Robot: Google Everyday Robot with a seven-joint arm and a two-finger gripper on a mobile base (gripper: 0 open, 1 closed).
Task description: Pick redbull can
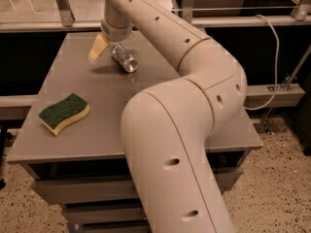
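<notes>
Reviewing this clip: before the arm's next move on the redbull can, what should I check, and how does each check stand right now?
1. Target located: the redbull can lies on its side on the far part of the table. Ok.
2. Gripper at the target: it is down at the can's far end. Ok.
3. Firm hold on the can: the gripper is open. Not ok.
4. Can lifted: it appears to rest on the tabletop. Not ok.
5. Sponge out of the way: it sits apart, near the front left. Ok.
6. Right side of the table free: the arm hides it. Cannot tell.
</notes>
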